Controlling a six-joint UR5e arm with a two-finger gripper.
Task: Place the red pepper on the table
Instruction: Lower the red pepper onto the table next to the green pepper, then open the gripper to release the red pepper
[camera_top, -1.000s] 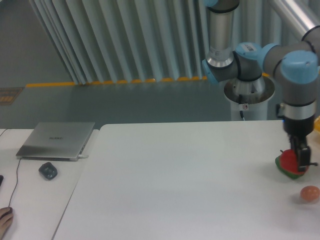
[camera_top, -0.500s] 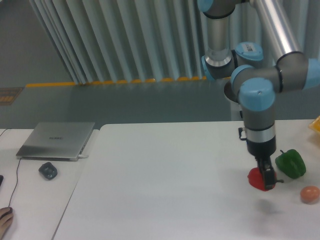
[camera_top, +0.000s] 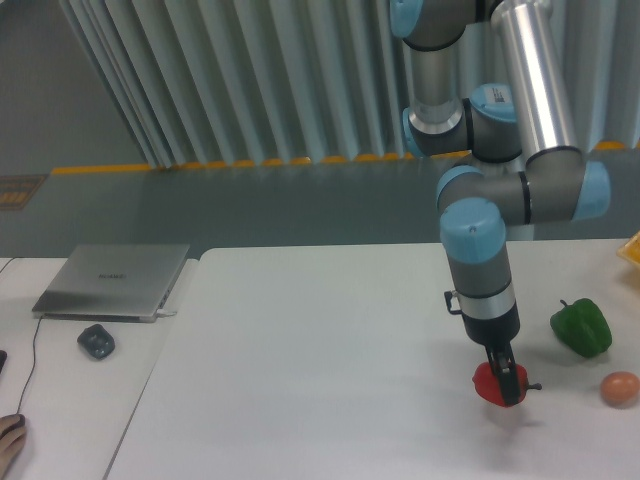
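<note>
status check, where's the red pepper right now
Gripper shut on red pepper, low over the table, release not yet made. Green pepper and orange egg-shaped object off to the side, nothing blocking.

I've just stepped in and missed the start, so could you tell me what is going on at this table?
The arm's end effector is shut on the red pepper, holding it low over the white table; whether it touches the surface yet is hard to tell. The arm has carried the pepper leftward, away from the green pepper and the small orange egg-shaped object, which sit near the table's right edge. A closed laptop and mouse lie on the side desk.
</note>
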